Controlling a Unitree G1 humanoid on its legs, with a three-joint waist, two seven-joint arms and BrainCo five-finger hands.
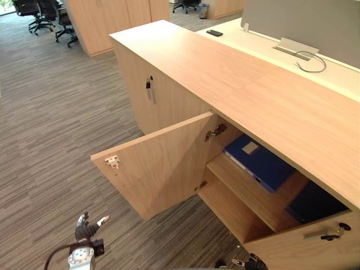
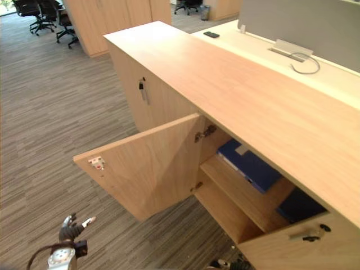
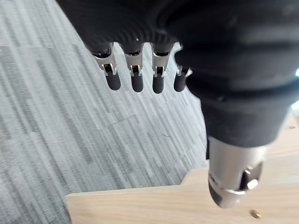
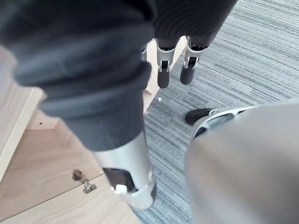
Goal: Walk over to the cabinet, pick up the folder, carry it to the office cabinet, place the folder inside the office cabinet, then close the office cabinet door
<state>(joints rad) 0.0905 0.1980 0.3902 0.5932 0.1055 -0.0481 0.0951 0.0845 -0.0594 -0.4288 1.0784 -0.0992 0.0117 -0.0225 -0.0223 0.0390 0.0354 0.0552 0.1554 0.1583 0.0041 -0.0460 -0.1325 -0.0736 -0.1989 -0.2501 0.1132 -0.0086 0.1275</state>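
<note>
the cabinet [image 1: 236,79] runs from upper centre to the right edge of the frame. its left door [image 1: 160,166] stands open at centre. the blue folder [image 1: 260,162] lies on the upper shelf [image 1: 247,194] inside, right of centre, with neither hand touching it. left hand [image 1: 84,228]: lower left, over the carpet [image 1: 56,124], fingers straight, holding nothing. right hand [image 1: 250,262]: bottom edge, right of centre, fingers straight, holding nothing.

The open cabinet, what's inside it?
A blue folder lies flat on the upper shelf, with another dark blue item beside it, partly covered by the right-hand door. The cabinet top hides the back of the shelf.
</note>
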